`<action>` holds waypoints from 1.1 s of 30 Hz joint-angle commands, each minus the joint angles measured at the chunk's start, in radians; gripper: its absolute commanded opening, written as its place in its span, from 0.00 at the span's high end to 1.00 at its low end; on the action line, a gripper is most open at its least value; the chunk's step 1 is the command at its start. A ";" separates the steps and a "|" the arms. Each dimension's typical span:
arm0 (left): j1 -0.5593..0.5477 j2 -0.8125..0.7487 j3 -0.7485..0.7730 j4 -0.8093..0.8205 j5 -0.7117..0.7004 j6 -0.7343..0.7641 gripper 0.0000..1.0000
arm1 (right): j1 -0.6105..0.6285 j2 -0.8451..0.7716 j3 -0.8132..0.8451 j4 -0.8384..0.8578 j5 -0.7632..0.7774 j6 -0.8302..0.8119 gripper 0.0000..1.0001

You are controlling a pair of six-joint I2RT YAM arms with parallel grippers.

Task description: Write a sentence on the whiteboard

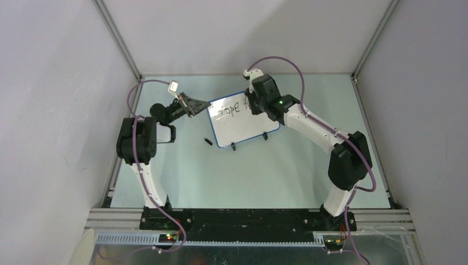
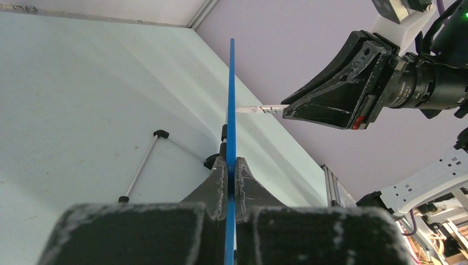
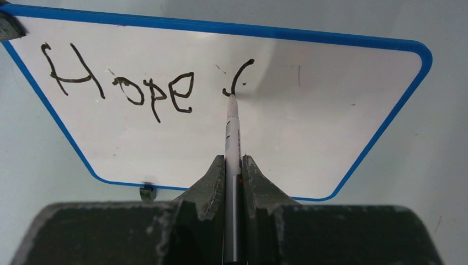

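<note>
Tabletop (image 1: 221, 176), grey walls (image 1: 55, 110), left tool (image 2: 232, 168) pinching whiteboard (image 3: 314, 116), right tool (image 3: 233, 165) pinching marker (image 3: 233, 130)

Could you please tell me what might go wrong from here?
The left hand pinches the whiteboard only by its thin edge, so the marker pressing on it could tilt or slip it. The right hand grips the marker well back from its tip, so strokes may wobble and spoil the half-drawn f after Hope.
</note>
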 commanded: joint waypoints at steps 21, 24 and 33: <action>-0.006 -0.005 0.021 0.049 0.033 -0.001 1.00 | -0.059 -0.116 -0.046 0.079 -0.134 0.020 1.00; -0.006 -0.005 0.021 0.049 0.033 -0.001 1.00 | -0.065 -0.107 -0.044 0.075 -0.130 0.025 1.00; -0.006 -0.005 0.021 0.049 0.033 -0.001 1.00 | -0.067 -0.080 -0.032 0.067 -0.095 0.016 1.00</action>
